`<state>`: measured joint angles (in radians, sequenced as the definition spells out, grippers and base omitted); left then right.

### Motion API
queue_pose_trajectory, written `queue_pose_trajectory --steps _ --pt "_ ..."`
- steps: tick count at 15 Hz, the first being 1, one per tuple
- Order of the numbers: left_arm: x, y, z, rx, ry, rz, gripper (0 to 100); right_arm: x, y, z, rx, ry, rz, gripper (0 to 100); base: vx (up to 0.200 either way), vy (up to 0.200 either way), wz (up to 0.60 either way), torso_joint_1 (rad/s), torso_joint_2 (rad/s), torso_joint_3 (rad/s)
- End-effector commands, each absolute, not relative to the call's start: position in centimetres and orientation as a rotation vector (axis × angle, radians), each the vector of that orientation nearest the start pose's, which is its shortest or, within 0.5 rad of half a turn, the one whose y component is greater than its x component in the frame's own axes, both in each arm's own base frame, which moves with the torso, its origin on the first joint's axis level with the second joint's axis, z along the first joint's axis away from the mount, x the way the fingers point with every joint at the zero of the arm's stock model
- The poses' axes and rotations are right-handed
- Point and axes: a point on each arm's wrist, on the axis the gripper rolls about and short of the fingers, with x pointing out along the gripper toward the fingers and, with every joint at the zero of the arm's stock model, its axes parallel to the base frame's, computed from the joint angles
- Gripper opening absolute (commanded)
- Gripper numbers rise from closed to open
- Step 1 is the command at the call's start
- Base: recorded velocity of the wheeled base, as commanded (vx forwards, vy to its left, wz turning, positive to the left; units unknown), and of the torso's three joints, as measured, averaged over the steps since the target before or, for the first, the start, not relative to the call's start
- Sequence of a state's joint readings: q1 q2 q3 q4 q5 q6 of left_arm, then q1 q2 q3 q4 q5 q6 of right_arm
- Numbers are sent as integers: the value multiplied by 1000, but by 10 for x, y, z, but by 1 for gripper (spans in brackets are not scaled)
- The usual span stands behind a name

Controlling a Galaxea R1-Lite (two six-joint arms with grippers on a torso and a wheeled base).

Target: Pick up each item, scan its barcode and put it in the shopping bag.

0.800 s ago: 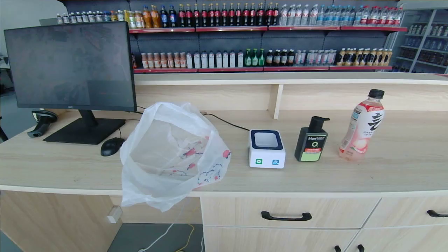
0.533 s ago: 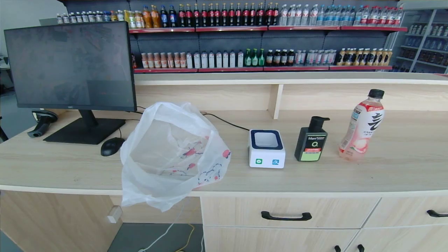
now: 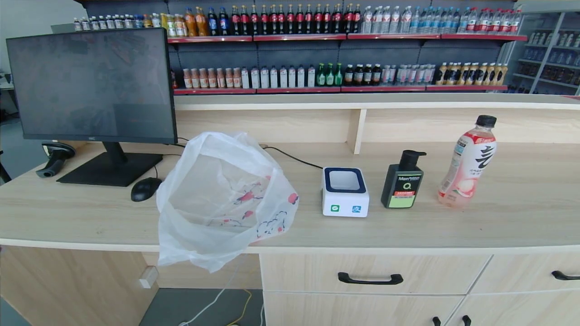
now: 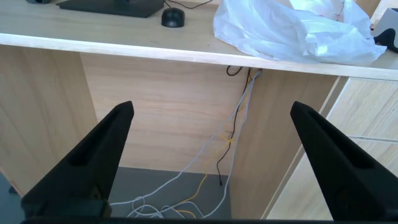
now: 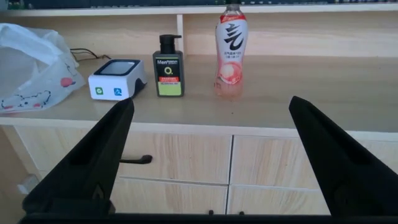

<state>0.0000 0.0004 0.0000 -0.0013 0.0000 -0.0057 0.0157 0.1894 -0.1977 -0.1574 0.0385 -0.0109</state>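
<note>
A white plastic shopping bag (image 3: 222, 199) stands open on the wooden counter (image 3: 498, 222), drooping over its front edge. To its right sit a white barcode scanner box (image 3: 345, 192), a dark pump bottle (image 3: 402, 183) and a pink drink bottle (image 3: 469, 165), all upright. My left gripper (image 4: 208, 168) is open below counter height, facing the panel under the bag (image 4: 292, 31). My right gripper (image 5: 208, 162) is open in front of the drawers, level with the counter, with the pump bottle (image 5: 168, 68), drink bottle (image 5: 229, 53) and scanner box (image 5: 117, 79) beyond it. Both hold nothing.
A monitor (image 3: 93, 86), a black mouse (image 3: 145, 189) and a handheld scanner (image 3: 54, 158) occupy the counter's left end. Cables (image 4: 230, 143) hang beneath the counter. Drawers with black handles (image 3: 370, 279) sit below the items. Shelves of bottles (image 3: 344, 50) line the back.
</note>
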Motion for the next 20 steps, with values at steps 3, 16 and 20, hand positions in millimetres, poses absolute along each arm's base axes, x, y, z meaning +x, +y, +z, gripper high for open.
queue_pose_trajectory --steps 3,16,20 --pt "-23 0 76 -6 -2 0 100 52 6 188 55 -91 148 100 0 0 0 0 0 0" --pt "-23 0 76 -6 -2 0 100 157 51 184 242 134 479 100 0 0 0 0 0 0" --pt "-23 0 76 -6 -2 0 100 173 59 189 354 95 500 100 0 0 0 0 0 0"
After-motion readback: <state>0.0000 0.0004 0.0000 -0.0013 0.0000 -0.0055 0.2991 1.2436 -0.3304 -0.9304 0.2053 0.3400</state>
